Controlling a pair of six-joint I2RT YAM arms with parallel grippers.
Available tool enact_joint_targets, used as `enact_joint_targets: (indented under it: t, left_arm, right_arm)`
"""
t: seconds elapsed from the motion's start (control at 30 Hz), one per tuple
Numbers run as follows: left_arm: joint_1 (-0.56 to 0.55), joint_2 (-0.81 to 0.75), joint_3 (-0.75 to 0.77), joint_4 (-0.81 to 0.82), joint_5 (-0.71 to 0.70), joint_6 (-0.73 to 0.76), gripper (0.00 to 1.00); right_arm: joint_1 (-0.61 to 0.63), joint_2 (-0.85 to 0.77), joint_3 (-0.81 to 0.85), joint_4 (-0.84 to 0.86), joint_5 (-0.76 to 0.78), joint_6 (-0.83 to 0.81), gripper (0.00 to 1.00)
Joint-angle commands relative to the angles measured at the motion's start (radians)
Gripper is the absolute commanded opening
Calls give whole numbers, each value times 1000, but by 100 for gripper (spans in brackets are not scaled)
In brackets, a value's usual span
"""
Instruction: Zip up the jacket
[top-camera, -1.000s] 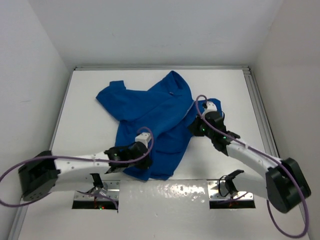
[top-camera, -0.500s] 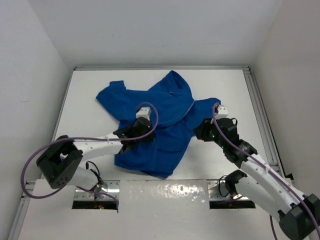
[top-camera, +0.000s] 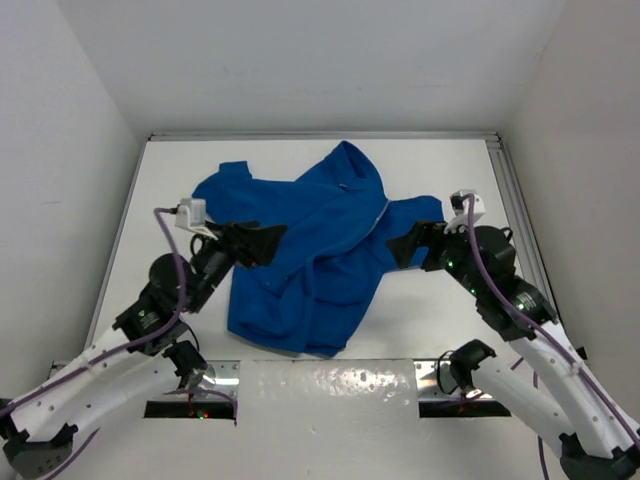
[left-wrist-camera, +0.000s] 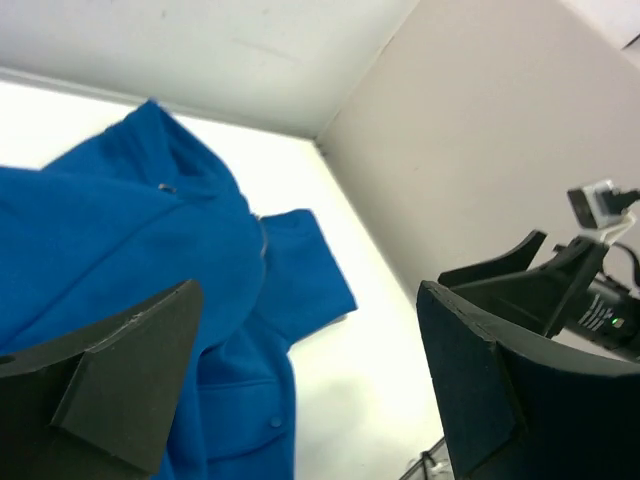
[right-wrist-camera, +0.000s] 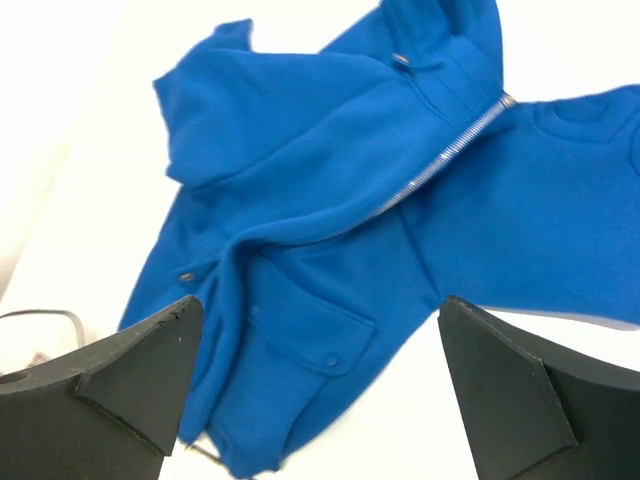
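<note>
The royal-blue jacket (top-camera: 300, 255) lies rumpled in the middle of the white table, collar toward the back. Its pale zipper (right-wrist-camera: 445, 155) shows as a closed line running down from the collar; lower down the front folds over and hides it. My left gripper (top-camera: 268, 243) hovers over the jacket's left side, open and holding nothing. In the left wrist view the jacket (left-wrist-camera: 120, 230) fills the lower left between the spread fingers (left-wrist-camera: 120, 380). My right gripper (top-camera: 402, 246) is lifted by the jacket's right sleeve, open and empty. A snap pocket (right-wrist-camera: 325, 330) lies below it.
White walls close in the table on three sides. A metal rail (top-camera: 520, 220) runs along the right edge. Two mounting plates (top-camera: 190, 385) sit at the near edge by the arm bases. Purple cables loop off both arms. The right arm's gripper (left-wrist-camera: 540, 280) shows in the left wrist view.
Both grippers have opened wide, let go of the jacket and lifted away. The left arm swung back to the left, the right arm drew off to the right.
</note>
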Motion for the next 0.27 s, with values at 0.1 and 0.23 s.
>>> enact_joint_targets:
  t: [0.1,0.23]
  left_arm:
    - [0,-128,58,-184,-7,1,87]
    - [0,-149,28,-218,-31,-2,87]
  right_arm:
    - [6,-188,51,-71,-20,-32,99]
    - [6,-231,26,-108,22,-35,99]
